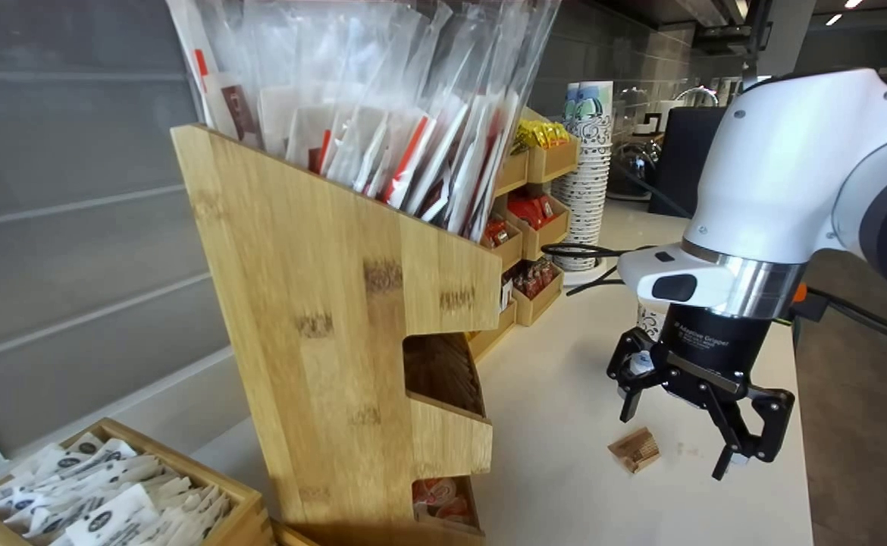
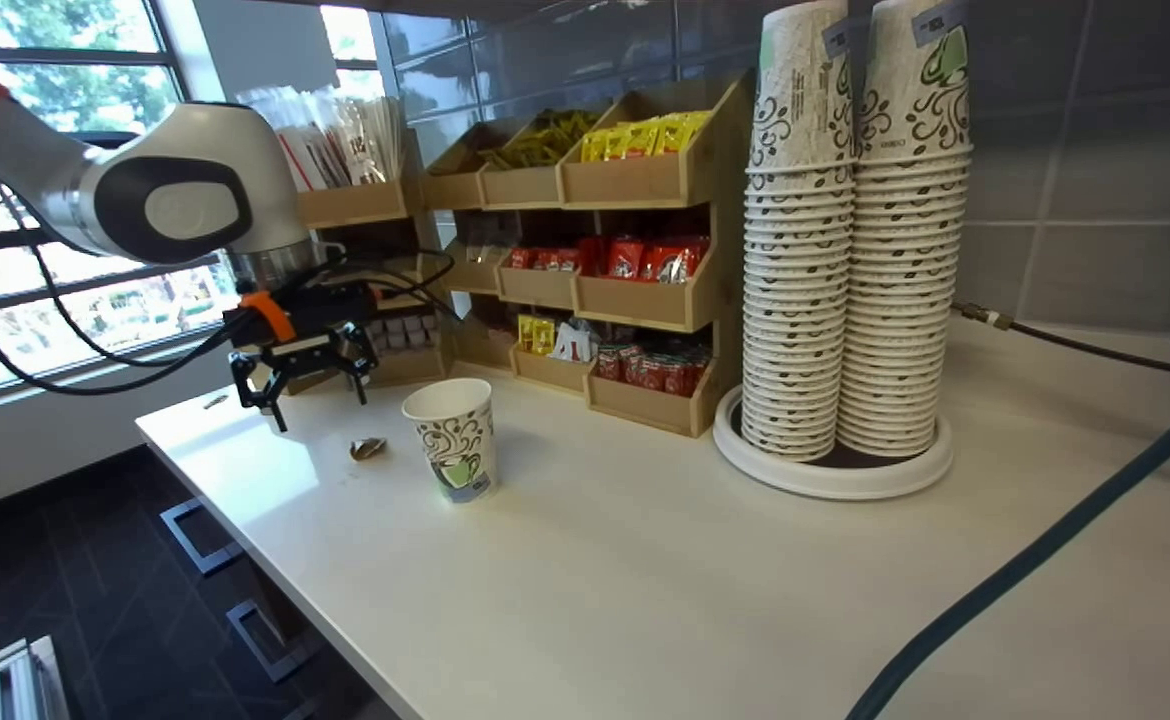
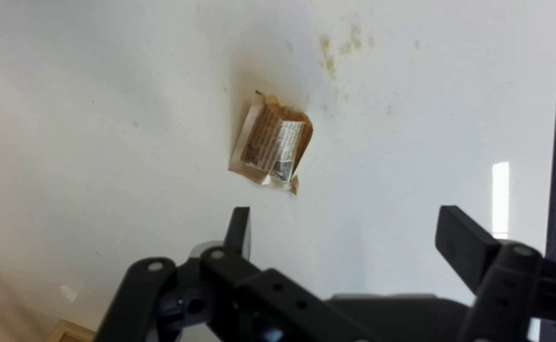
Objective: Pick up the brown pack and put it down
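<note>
Tan wooden box [image 1: 250,519]: white paper packets [image 1: 114,516] | tiered wooden rack [image 2: 625,184]: yellow packets [image 2: 645,138], red packets [image 2: 650,262] | flat brown paper sachet [image 3: 272,142] — on white counter [image 2: 645,560], between outer corner and white patterned paper cup [image 2: 457,440]; long axis roughly along outer edge | black claw [image 1: 672,447] — jaws spread wide, gripping nothing

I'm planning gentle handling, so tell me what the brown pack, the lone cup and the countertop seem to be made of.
Brown pack: likely thin paper, perhaps coated, with sharp creases and a pale sheen. Lone cup: probably smooth paperboard, given its thin rim and printed swirls. Countertop: hard-looking, glossy white with bright reflections; laminate or stone, I can't tell.
</note>
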Robot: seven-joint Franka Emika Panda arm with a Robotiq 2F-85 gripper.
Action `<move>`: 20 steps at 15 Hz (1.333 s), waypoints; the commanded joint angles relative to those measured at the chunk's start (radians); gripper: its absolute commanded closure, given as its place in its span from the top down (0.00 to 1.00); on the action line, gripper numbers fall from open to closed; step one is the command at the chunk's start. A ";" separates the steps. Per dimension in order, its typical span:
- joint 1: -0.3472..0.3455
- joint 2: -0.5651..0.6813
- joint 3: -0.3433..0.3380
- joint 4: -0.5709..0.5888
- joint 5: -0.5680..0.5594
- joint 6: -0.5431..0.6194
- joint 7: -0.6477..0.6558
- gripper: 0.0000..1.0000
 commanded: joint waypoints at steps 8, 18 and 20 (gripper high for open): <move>-0.071 -0.042 0.029 0.105 -0.113 -0.200 0.276 1.00; -0.128 -0.224 0.010 0.191 -0.142 -0.477 0.571 1.00; -0.134 -0.252 0.006 0.196 -0.152 -0.501 0.621 1.00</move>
